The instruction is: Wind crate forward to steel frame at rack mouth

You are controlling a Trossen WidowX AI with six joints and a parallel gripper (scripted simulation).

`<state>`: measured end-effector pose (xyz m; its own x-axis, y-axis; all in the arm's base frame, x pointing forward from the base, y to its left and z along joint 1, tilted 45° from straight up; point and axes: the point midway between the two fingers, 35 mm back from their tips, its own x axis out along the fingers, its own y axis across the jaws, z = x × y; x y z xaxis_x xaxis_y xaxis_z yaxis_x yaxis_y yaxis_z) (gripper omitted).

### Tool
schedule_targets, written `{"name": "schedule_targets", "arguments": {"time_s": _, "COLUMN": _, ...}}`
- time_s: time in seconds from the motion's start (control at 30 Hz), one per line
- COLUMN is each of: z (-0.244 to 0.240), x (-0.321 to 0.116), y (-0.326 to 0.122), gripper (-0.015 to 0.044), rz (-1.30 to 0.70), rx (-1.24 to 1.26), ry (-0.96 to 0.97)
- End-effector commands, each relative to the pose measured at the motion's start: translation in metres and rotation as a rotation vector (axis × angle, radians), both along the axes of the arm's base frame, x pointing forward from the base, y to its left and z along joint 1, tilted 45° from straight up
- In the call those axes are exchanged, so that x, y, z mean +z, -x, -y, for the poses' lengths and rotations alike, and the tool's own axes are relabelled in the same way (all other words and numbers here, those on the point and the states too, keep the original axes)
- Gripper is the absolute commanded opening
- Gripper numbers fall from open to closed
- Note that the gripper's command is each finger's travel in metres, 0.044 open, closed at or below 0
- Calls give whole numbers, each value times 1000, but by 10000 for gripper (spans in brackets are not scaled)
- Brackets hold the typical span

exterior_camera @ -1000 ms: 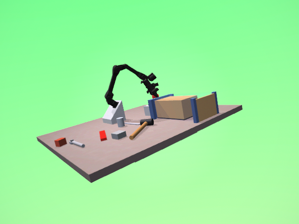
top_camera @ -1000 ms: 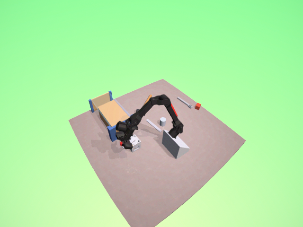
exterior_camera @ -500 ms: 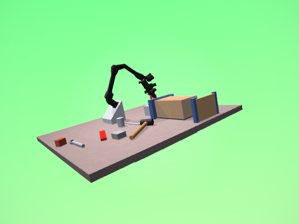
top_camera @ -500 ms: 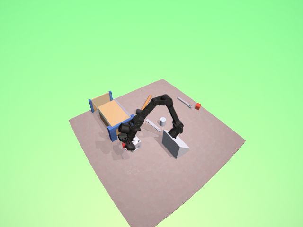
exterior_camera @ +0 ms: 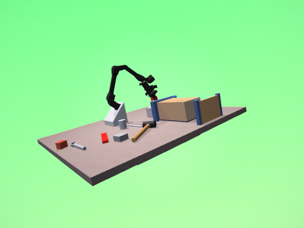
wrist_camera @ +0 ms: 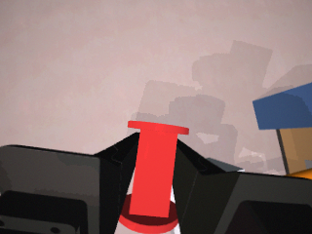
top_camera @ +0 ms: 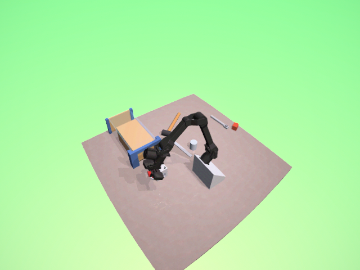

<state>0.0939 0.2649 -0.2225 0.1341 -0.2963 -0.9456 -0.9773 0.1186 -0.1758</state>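
Observation:
My gripper [top_camera: 149, 175] [exterior_camera: 154, 98] [wrist_camera: 154, 139] is shut on the red knob [wrist_camera: 155, 180] of the winch handle, with black fingers on both sides of it. The knob stands over the pale grey winch [top_camera: 164, 170] [exterior_camera: 148, 112]. The arm hides most of the handle, its key and the winch's round hole. The tan crate [top_camera: 135, 134] [exterior_camera: 171, 110] sits flat in the clear-panelled cubby. Its front is close behind the blue steel frame [top_camera: 134, 160] [exterior_camera: 155, 111] [wrist_camera: 285, 111]; I cannot tell whether they touch.
A tan end panel [top_camera: 120, 120] [exterior_camera: 210, 109] stands behind the crate. A mallet [top_camera: 174, 121] [exterior_camera: 141, 132], flat bar [top_camera: 183, 149], grey cylinder [top_camera: 193, 144] [exterior_camera: 122, 124], wrench [top_camera: 219, 121] [exterior_camera: 79, 146], red cube [top_camera: 234, 126] [exterior_camera: 61, 144], red bar [exterior_camera: 104, 137] and grey block [exterior_camera: 120, 137] lie about.

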Motion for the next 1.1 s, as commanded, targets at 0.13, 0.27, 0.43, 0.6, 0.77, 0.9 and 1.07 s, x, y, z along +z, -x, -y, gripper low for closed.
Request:
{"name": "schedule_targets", "arguments": {"time_s": 0.13, "z": 17, "x": 8, "y": 16, "gripper": 0, "rz": -23, "rx": 3, "ry": 28}}
{"name": "schedule_targets", "arguments": {"time_s": 0.27, "z": 20, "x": 10, "y": 19, "gripper": 0, "rz": -24, "rx": 3, "ry": 28}}
{"name": "schedule_targets", "arguments": {"time_s": 0.43, "z": 23, "x": 14, "y": 23, "gripper": 0, "rz": -24, "rx": 3, "ry": 29}}
{"name": "schedule_targets", "arguments": {"time_s": 0.6, "z": 28, "x": 18, "y": 26, "gripper": 0, "rz": -24, "rx": 3, "ry": 29}}
{"name": "schedule_targets", "arguments": {"time_s": 0.77, "z": 32, "x": 21, "y": 28, "gripper": 0, "rz": -24, "rx": 3, "ry": 29}}
{"name": "schedule_targets", "arguments": {"time_s": 0.9, "z": 35, "x": 24, "y": 30, "gripper": 0, "rz": -25, "rx": 3, "ry": 30}}
{"name": "schedule_targets", "arguments": {"time_s": 1.07, "z": 40, "x": 29, "y": 32, "gripper": 0, "rz": -25, "rx": 3, "ry": 30}}
